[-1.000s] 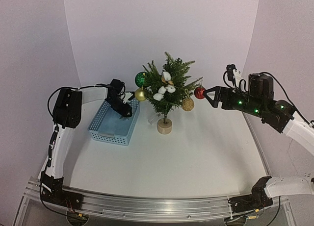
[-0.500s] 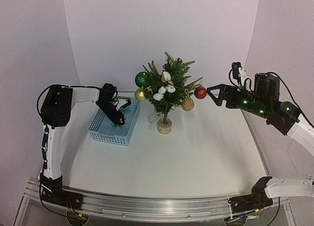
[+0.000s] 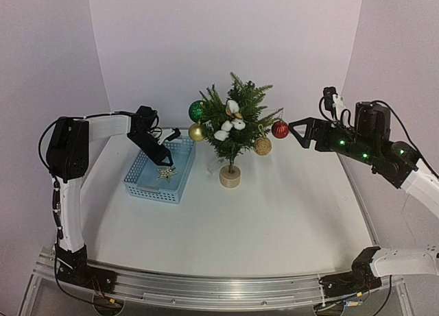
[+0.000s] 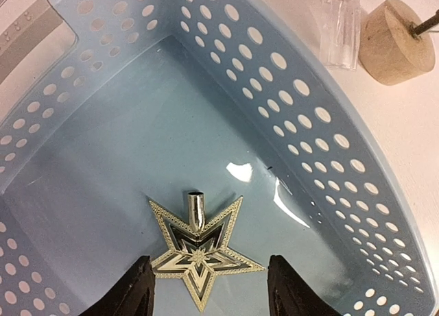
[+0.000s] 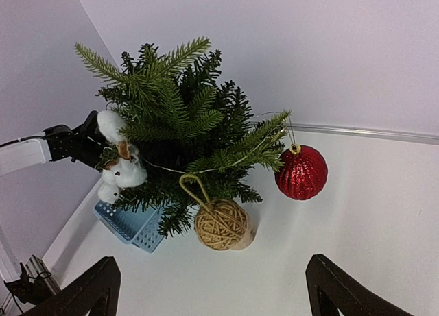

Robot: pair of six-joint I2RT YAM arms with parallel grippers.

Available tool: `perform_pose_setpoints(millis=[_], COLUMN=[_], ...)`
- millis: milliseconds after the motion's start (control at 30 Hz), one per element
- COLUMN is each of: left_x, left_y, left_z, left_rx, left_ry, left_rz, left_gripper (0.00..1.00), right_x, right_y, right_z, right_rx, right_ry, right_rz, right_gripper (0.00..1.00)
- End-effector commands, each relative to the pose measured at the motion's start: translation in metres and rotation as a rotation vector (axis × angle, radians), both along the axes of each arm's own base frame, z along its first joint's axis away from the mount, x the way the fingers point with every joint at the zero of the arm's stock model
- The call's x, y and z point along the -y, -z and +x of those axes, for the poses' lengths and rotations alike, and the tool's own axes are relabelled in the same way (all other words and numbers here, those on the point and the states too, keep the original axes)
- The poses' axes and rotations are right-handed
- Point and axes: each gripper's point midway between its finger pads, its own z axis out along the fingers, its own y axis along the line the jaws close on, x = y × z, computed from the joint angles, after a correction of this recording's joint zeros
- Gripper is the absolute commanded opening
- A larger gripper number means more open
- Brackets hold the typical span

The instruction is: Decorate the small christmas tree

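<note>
One gold star [image 4: 199,251] is seen lying flat in the blue basket [image 4: 309,124], below the parted jaws of the left gripper [image 4: 211,275]. Just beside the basket, the small christmas tree [image 3: 233,124] is faced by the wide-spread right gripper [image 3: 295,133].

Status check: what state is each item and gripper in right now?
small christmas tree: upright.
red bauble: hanging from a branch.
twine ball: hanging from a branch.
green bauble: hanging.
gold bauble: hanging.
gold star: lying flat in the blue basket.
left gripper: open, above the star.
right gripper: open, empty.
</note>
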Motion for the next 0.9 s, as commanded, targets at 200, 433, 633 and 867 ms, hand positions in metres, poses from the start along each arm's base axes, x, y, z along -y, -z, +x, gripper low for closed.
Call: perform_pose_setpoints(millis=[200, 433, 633, 867], left_x=[0.013, 0.016, 0.016, 0.016], left_y=[-0.012, 0.021, 0.035, 0.051], left_z=[0.038, 0.035, 0.036, 0.023], left_rx=[0.126, 0.042, 0.017, -0.025], left_ry=[0.113, 0.192, 0.195, 0.212], left_rz=[0.012, 0.088, 0.120, 0.158], left_gripper=[0.36, 0.37, 0.38, 0.36], right_x=[-0.012, -0.007, -0.008, -0.009], right_y=[-0.015, -0.013, -0.012, -0.008], right_z=[0.002, -0.001, -0.001, 0.000], right_rx=[0.009, 0.005, 0.002, -0.006], right_ry=[-0.042, -0.026, -0.027, -0.030], right_rz=[0.024, 0.033, 0.032, 0.027], right_gripper=[0.93, 0.93, 0.93, 0.92])
